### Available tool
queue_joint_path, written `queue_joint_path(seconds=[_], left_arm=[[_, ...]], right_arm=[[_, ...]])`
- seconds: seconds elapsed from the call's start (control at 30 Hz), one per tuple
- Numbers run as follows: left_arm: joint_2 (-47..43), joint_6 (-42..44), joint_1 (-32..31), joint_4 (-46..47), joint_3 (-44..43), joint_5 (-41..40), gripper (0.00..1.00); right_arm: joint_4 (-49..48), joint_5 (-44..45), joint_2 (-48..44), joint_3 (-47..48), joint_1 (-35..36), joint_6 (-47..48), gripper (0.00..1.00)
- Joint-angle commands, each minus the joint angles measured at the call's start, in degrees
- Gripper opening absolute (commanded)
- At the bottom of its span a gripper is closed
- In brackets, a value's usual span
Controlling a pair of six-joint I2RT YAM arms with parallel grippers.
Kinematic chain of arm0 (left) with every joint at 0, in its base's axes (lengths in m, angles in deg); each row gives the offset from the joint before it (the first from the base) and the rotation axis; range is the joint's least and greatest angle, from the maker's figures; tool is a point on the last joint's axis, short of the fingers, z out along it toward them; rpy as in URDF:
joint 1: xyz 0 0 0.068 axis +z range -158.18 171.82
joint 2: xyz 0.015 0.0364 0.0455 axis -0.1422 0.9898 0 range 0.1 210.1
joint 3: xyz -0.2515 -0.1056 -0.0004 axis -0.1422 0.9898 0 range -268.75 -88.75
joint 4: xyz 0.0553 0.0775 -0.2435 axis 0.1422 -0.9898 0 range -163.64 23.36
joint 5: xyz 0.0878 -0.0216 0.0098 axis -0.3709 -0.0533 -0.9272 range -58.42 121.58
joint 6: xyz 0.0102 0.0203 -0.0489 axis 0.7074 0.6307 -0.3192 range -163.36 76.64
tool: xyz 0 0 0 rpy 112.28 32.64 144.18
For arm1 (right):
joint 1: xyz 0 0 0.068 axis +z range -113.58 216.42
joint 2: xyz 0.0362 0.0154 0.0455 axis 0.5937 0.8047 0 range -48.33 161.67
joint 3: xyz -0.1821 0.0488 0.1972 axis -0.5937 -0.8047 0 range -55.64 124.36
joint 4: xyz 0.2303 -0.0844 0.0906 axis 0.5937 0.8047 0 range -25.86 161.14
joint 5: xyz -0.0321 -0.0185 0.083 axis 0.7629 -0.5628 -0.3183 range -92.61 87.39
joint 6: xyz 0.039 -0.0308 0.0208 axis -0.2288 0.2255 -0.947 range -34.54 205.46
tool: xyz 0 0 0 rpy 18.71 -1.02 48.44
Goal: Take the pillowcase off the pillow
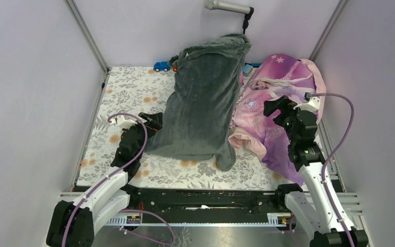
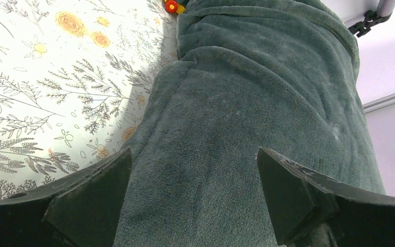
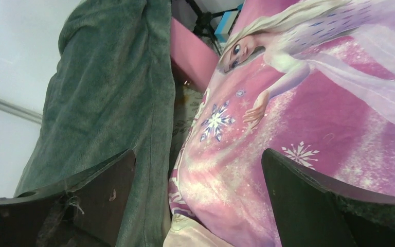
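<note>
While the left gripper (image 1: 153,121) sits right at the near left edge of the pillowcase (image 1: 200,103), fingers spread wide and holding nothing, a blue toy car (image 1: 161,66) pokes out by its far left corner. The pillowcase lies plump down the middle of the floral tablecloth (image 1: 128,87), the pillow hidden inside. Bunched against its right side is the princess-print fabric (image 1: 288,77), and the right gripper (image 1: 273,108) hangs over it, fingers wide apart and empty.

The pillowcase (image 1: 200,105) is matt, fleecy plush; the princess-print fabric (image 1: 280,98) smooth with a slight sheen.
</note>
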Motion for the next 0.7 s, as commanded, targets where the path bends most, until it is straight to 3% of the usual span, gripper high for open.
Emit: queue_joint_path(seconds=[0.0, 0.3, 0.53, 0.67], left_arm=[[-1.3, 1.6, -0.3, 4.4, 0.1, 1.8, 0.99], [-1.1, 3.6, -0.4, 7.9, 0.6, 7.8, 0.99], [2.9, 0.1, -1.5, 8.5, -3.5, 13.2, 0.99], [1.7, -3.6, -1.7, 2.6, -6.5, 13.4, 0.99]], right_arm=[[-0.9, -7.6, 4.2, 3.3, 0.3, 0.5, 0.99], [-6.2, -22.1, 17.8, 6.9, 1.3, -3.4, 1.00], [-7.5, -20.4, 30.2, 13.0, 13.7, -3.0, 0.99], [-12.5, -16.9, 34.7, 13.2, 21.4, -4.5, 1.00]])
